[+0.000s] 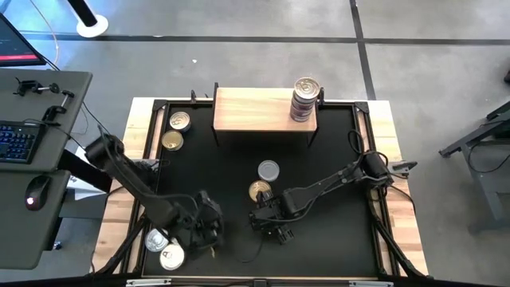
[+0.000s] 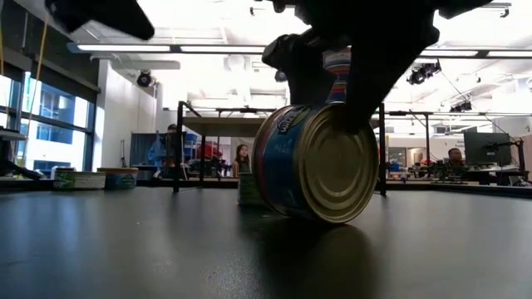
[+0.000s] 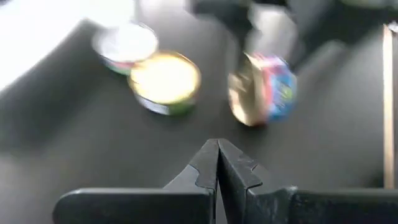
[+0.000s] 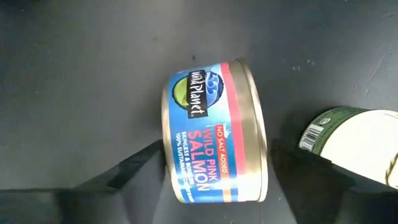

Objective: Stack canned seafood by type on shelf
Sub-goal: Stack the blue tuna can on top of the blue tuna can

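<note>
The right gripper (image 4: 214,186) stands open astride a salmon tin (image 4: 214,134) on its rim, axis level, its smooth gold end facing outward, well in front of the pale wood shelf (image 1: 255,110). The left gripper (image 3: 217,165) is closed, empty.

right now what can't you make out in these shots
- Blue-and-pink salmon tin standing on edge: right gripper covers it in the high view.
- Stack of tins on the pale wood shelf: labels too small, high view.
- Left gripper: wrist view blurs the tins beyond.
</note>
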Robot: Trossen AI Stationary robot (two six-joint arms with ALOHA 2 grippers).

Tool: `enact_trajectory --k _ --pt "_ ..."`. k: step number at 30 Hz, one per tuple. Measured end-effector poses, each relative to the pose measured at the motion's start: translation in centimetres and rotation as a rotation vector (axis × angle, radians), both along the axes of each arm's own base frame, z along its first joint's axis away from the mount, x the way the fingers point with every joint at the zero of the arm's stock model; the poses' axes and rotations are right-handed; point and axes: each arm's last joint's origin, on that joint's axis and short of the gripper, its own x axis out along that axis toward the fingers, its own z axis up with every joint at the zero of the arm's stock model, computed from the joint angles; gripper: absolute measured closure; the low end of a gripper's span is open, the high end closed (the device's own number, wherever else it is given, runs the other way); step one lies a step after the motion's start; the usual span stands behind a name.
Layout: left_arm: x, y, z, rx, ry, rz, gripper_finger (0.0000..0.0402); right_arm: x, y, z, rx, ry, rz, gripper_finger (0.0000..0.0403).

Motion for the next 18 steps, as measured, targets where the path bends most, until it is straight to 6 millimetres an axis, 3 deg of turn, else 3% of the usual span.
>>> enact_trajectory --k 5,8,13,18 --pt "-1.9 2.9 3.5 0.074 -0.053 0.07 0.0401 0.0 0.0 0.1 0.006 -0.003 -0.031 0.0236" --pt "-2.9 4.4 5.3 0.106 -0.11 0.118 0.0401 0.2 0.1 1.2 0.004 0.001 -0.039 0.0235" --pt "-4.4 6.4 7.4 0.172 -0.198 0.193 0.0401 0.4 -0.9 6.7 -0.162 -0.077 -0.064 0.0235" --pt "-4.8 7.7 7.9 0.202 -0.187 0.226 0.0401 0.6 -4.4 13.1 -0.414 -0.236 -0.171 0.0235"
